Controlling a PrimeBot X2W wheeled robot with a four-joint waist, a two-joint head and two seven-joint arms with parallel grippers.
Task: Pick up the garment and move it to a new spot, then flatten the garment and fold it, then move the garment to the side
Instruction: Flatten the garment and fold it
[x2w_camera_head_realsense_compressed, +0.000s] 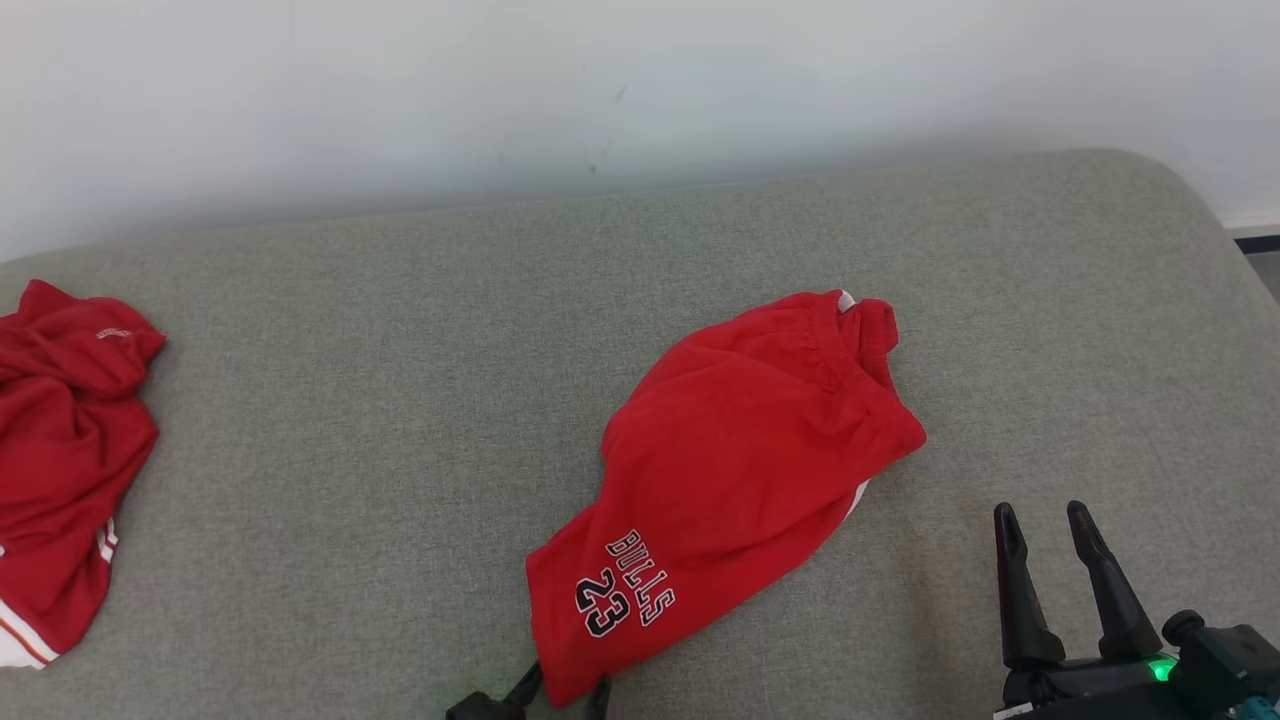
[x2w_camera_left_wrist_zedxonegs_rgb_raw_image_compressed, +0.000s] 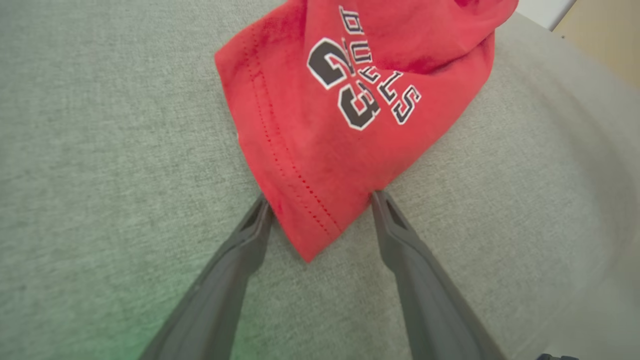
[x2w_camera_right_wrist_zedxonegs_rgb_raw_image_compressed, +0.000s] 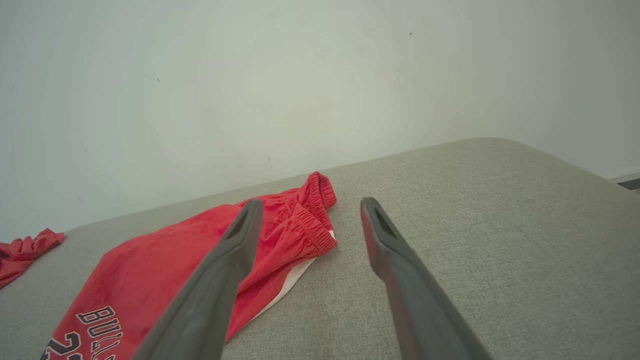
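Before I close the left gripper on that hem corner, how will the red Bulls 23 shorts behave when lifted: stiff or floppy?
Probably floppy: the red jersey shorts lie creased and doubled over, so a corner lifted by the open left gripper should trail the rest. Likely light: the cloth looks thin. The grey woven surface may drag on it.

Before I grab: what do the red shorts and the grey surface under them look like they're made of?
Red shorts: soft matte knit, probably a polyester or cotton jersey; it drapes in loose folds, with a stitched hem and gathered elastic waistband. Grey surface: woven upholstery fabric, matte, with a fine heathered weave; likely padded, judging by its rounded edge.
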